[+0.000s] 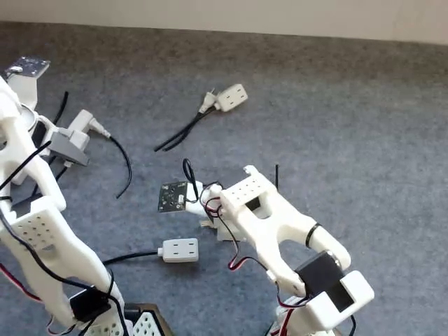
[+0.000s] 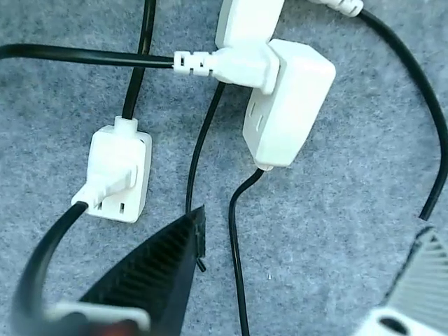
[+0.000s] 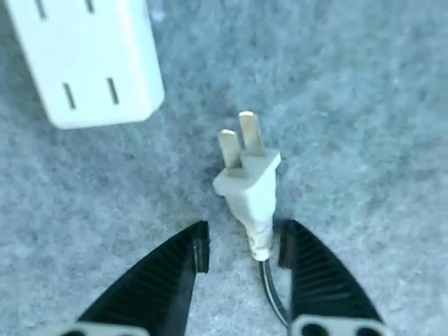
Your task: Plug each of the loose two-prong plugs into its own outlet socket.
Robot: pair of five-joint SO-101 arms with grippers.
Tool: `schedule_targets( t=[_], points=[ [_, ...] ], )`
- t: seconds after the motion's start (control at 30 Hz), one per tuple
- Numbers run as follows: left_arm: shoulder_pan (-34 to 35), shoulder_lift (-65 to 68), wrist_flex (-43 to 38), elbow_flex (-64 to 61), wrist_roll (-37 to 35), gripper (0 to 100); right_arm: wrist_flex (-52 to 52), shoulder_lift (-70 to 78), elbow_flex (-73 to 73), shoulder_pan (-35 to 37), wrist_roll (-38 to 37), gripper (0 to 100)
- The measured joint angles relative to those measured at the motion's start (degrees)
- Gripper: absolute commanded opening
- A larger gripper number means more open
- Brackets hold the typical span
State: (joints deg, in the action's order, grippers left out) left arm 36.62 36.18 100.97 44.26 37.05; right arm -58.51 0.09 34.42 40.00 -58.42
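Observation:
A loose white two-prong plug lies on the grey carpet, prongs toward a white outlet block. My right gripper is open, its black fingers on either side of the plug's tail and cord. From above, that gripper sits just beyond the outlet block. My left gripper is open over a black cord. In front of it lie two white outlet blocks, one and another, each with a plug in it. The left gripper is at the far left.
A third outlet block with a plug and black cord lies at the back centre. Black cords curl across the carpet on the left. A small black circuit board sits on the right arm's wrist. A pale wall edge runs along the back.

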Motion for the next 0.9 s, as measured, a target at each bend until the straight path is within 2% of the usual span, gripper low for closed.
schedule_targets(
  t=[0.03, 0.17, 0.37, 0.57, 0.67, 0.8, 0.9],
  points=[
    [0.0, 0.0, 0.0, 0.0, 0.0, 43, 0.88, 0.0, 0.09, 0.18, 0.0, 0.7],
    [0.0, 0.0, 0.0, 0.0, 0.0, 43, 3.96, -0.09, 1.76, 0.35, 0.7, 0.8],
    [0.0, 0.0, 0.0, 0.0, 0.0, 43, 6.07, -0.7, 2.55, 0.35, 8.7, 0.7],
    [0.0, 0.0, 0.0, 5.19, -0.18, 43, -2.81, -1.49, -3.69, -1.05, 18.46, 0.7],
    [0.0, -1.58, 0.0, 6.24, -2.9, 43, -6.24, -5.89, -7.12, -1.32, 24.18, 0.7],
    [0.0, -8.26, 0.09, 5.45, -6.59, 43, -9.85, -13.36, -9.05, -1.32, 32.18, 0.7],
    [-1.67, -14.77, 0.18, 0.44, -8.62, 46, -12.92, -16.0, -9.14, -0.26, 35.16, 0.7]
  ],
)
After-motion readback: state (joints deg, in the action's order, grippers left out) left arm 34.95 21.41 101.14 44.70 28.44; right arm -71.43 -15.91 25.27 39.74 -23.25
